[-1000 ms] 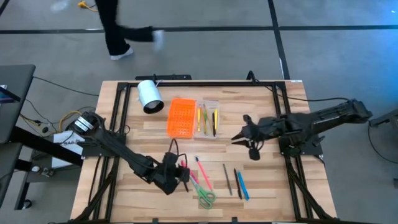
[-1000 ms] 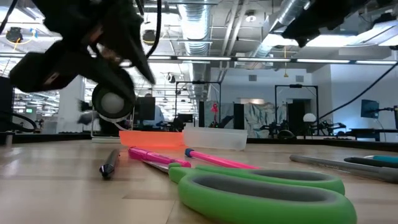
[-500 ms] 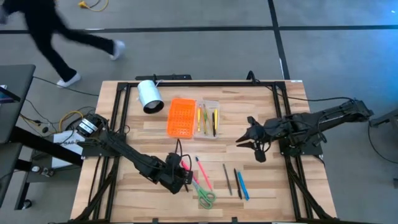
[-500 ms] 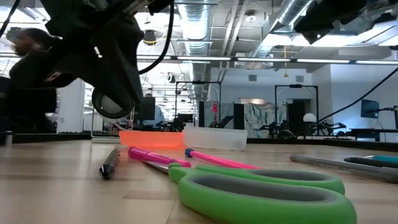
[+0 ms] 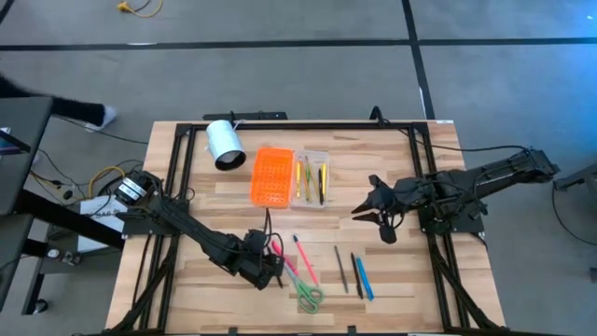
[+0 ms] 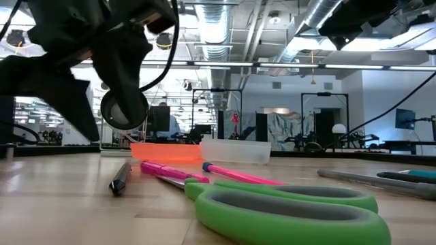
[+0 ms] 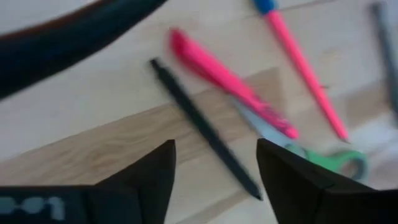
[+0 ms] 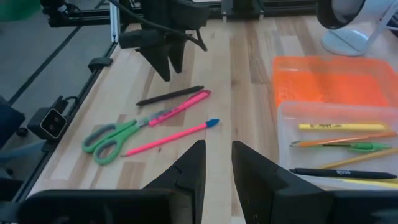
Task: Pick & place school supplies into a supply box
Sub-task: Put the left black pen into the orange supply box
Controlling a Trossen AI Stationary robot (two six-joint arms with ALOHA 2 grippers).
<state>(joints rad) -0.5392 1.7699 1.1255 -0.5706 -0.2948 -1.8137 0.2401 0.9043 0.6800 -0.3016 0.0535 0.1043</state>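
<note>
My left gripper (image 5: 268, 266) (image 7: 214, 171) hovers open over the near middle of the table. A black pen (image 7: 205, 134) (image 6: 120, 178) lies flat below the gap between its fingers. Beside that pen lie a pink highlighter (image 7: 227, 81), a pink pen with a blue cap (image 7: 301, 65) and green-handled scissors (image 5: 309, 297) (image 6: 286, 211). Further right are a grey pen (image 5: 340, 268) and a blue pen (image 5: 365, 278). The supply box's clear tray (image 5: 312, 177) (image 8: 339, 146) holds yellow, green and black pencils, with its orange lid (image 5: 272, 175) next to it. My right gripper (image 5: 371, 210) (image 8: 217, 168) waits open, above the table right of the tray.
A white cylinder (image 5: 224, 144) lies at the far left of the table, behind the lid. Black frame rails (image 5: 177, 187) run along the table's left, right and far sides. Bare wood lies between the tray and the loose pens.
My left gripper has edged a little to the left and down, toward the table, and has turned about its wrist. My right gripper has shifted slightly toward the near edge. A person beyond the table has walked off to the left.
</note>
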